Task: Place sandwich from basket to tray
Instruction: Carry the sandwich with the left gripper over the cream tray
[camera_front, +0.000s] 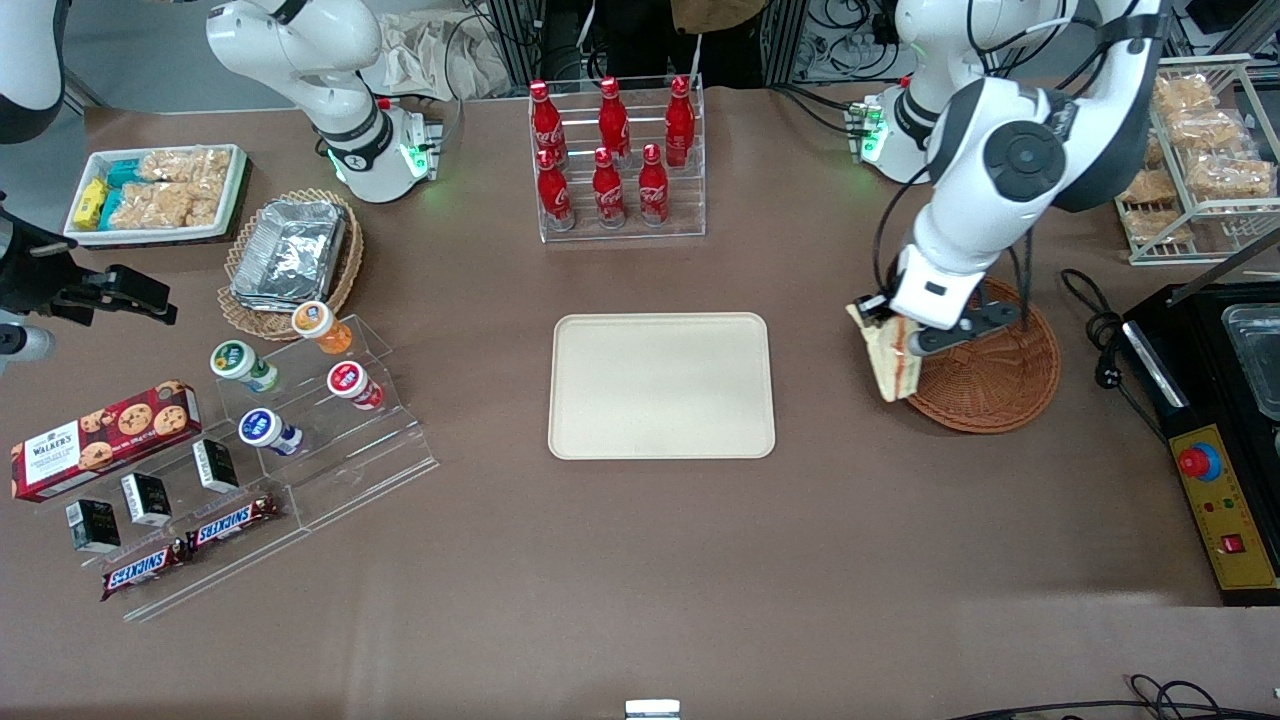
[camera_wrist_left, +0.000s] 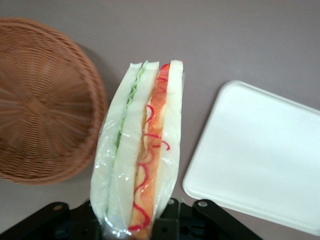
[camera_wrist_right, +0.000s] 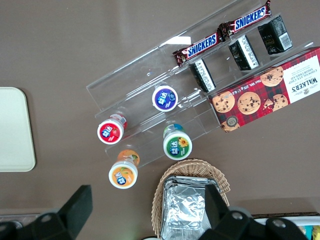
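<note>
The working arm's gripper (camera_front: 905, 340) hung above the brown table, just past the rim of the reddish-brown wicker basket (camera_front: 1000, 385), on the side facing the tray. Its fingers were clamped on the sandwich (camera_front: 888, 362), a wedge of white bread wrapped in clear film, with green and red-orange filling showing along its cut edge. The sandwich hung lifted clear of the basket, which now looked empty. The cream tray (camera_front: 661, 386) lay flat near the middle of the table, well apart from the sandwich, with bare tabletop between them. A clear rack of red soda bottles (camera_front: 612, 150) stood farther from the front camera than the tray. The wrist view showed the sandwich (camera_wrist_left: 142, 150) gripped at one end only, most of its length hanging free between basket (camera_wrist_left: 40, 100) and tray (camera_wrist_left: 260, 155). That looked risky: the slick film could slip through the fingers during the carry, and the wedge might swing or tilt, land on the tray's rim, or tip off onto the table.
</note>
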